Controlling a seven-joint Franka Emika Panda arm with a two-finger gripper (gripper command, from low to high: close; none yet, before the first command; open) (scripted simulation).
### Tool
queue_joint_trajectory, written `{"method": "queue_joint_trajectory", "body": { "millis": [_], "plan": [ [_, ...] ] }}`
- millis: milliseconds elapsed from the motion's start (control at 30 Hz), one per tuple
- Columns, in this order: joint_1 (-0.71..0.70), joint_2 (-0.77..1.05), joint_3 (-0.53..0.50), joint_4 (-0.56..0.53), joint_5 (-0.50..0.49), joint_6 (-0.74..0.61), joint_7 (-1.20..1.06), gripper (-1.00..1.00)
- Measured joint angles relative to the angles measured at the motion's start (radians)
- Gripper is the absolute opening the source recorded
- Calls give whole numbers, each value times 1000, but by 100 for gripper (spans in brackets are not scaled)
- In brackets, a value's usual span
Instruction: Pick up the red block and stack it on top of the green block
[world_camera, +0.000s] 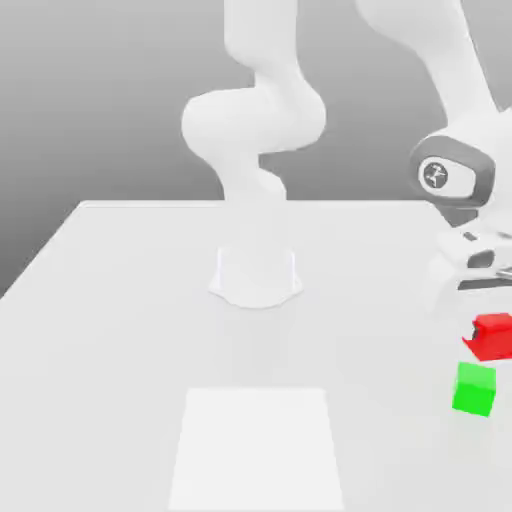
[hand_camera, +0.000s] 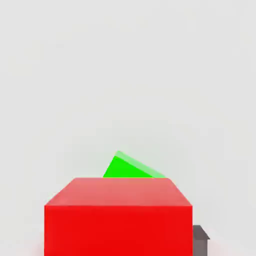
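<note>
Evidently you had the smooth red cube (world_camera: 492, 338) clenched in the white two-finger gripper (world_camera: 490, 310), raised near the plain green cube (world_camera: 474, 389), and alignment above it was required before lowering.

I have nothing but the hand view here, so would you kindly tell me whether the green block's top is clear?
Observer: Yes, the exterior view shows the top of the green block bare, with the red block not yet on it.
Operator: Thank you. Where does the arm's base stand relative to the green block?
Observer: The arm's base stands farther toward the exterior view's left, well away from it.
Operator: And is anything else on the table in that direction?
Observer: A pale square patch lies in front of the base, to the exterior view's left of the green block.
</note>
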Motion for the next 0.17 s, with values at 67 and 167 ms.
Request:
{"method": "queue_joint_trajectory", "body": {
  "millis": [67,167],
  "plan": [
    [19,52,-27,2,-45,45,33,-100],
    [25,67,-35,3,-57,57,41,100]
  ]
}}
